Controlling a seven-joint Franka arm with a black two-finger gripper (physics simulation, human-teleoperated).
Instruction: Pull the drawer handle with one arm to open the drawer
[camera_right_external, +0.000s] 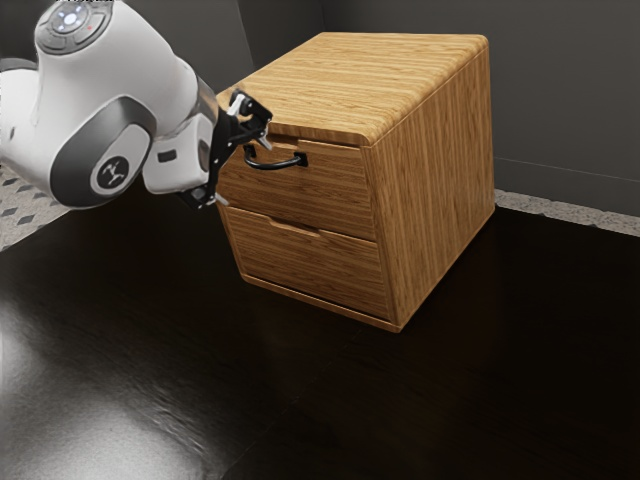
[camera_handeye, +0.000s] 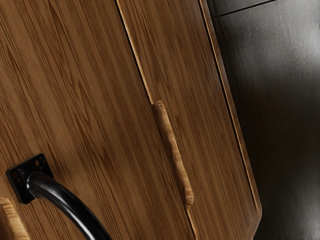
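The gripper (camera_right_external: 264, 127) sits in the upper left of the exterior view with its two fingers spread. It is at the upper left corner of the top drawer (camera_right_external: 325, 190), just above the handle's near end and not clamped on it. The black handle (camera_right_external: 275, 163) lies on that drawer front with its long axis level, running from the gripper toward the exterior view's right and bowing out from the wood. In the wrist view the handle (camera_handeye: 65, 202) curves away from its square mount. The drawer front sits flush in the wooden cabinet (camera_right_external: 430, 170), which stands mid-frame on a dark floor (camera_right_external: 300, 410) and has a lower drawer (camera_right_external: 320, 258) beneath.
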